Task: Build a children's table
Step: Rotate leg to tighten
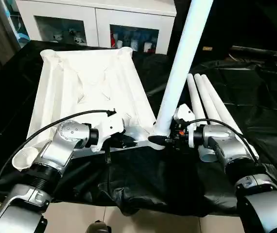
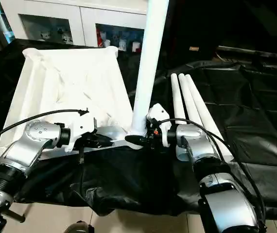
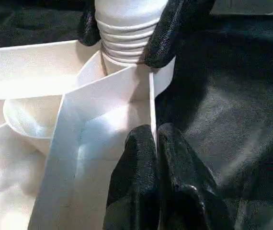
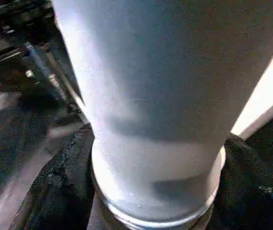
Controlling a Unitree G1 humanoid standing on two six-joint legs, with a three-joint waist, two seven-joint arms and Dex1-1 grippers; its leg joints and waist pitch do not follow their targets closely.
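Black-draped work table [image 1: 255, 97] has the upside-down white plastic ribbed tabletop [image 1: 87, 92] on it, 3 spare white tubular legs [image 1: 207, 104] lying just beside. My right gripper [image 1: 159, 141] is clamped on the upright threaded white leg [image 1: 182, 68] right at its base, over the near corner socket; left gripper [image 3: 155, 143] pinches the tabletop rim. Looks light, stiff, prob slick imo, so grip low near the threads.

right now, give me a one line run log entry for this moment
step: leg into near corner socket | right gripper: shut on upright leg | left gripper: shut on tabletop rim | spare legs: three, on cloth
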